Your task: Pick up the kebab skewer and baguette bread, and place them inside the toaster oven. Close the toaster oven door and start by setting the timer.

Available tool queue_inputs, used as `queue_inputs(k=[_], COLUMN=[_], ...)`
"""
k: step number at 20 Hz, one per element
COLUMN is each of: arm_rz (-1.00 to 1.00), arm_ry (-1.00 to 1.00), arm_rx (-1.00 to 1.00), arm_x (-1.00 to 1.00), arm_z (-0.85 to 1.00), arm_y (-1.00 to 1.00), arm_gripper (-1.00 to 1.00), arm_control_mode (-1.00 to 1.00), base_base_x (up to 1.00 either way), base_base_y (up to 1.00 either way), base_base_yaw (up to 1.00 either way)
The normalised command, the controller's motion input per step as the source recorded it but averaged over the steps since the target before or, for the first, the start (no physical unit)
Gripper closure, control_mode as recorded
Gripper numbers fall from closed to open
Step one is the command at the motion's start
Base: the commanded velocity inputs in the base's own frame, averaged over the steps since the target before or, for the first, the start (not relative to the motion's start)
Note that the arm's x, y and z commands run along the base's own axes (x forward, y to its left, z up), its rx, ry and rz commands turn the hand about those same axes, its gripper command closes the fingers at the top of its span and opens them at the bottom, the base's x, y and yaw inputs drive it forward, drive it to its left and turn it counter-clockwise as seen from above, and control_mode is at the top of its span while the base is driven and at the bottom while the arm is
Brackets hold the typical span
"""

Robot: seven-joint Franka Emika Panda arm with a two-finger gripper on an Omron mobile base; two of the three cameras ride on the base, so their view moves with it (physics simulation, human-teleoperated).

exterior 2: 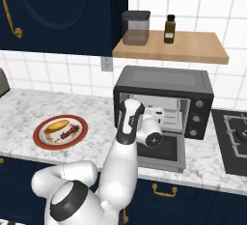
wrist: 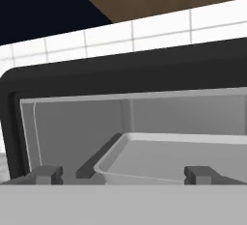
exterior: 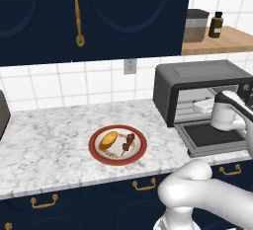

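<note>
Skewer (exterior: 129,141) and bread (exterior: 108,140): on plate (exterior: 97,156), centre frame, untouched. Oven (exterior: 197,78) right, door (exterior: 210,137) down. Gripper (wrist: 123,173): fingers apart, empty, facing cavity. Pickup not begun; next, swing back to plate.

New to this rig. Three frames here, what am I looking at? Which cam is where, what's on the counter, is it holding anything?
It's a rendered kitchen with a white robot arm on a driving base. Two pictures come from cameras behind the arm, left and right. The third looks along the gripper, into the open toaster oven, whose door is folded down. On the marble counter a plate carries the baguette bread and the kebab skewer, untouched. The gripper is open and holds nothing.
</note>
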Motion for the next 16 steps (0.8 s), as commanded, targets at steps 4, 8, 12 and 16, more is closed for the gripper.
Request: queue_inputs(k=[4, 8, 12, 16], arm_rz=[0.0, -0.02, -0.02, -0.02], arm_ry=[-0.01, 0.0, 0.0, 0.0], arm_rx=[-0.13, -0.08, -0.01, 0.0], arm_x=[0.06, 0.55, 0.21, 0.06], arm_z=[0.07, 0.0, -0.05, -0.31], arm_y=[-0.01, -0.02, -0.23, -0.01], arm_gripper=[-1.0, -1.0, -1.0, -1.0], arm_control_mode=[-1.0, -1.0, -1.0, -1.0], base_base_x=[0.0, 0.0, 0.0, 0.0], base_base_y=[0.0, 0.0, 0.0, 0.0], base_base_yaw=[0.0, 0.0, 0.0, 0.0])
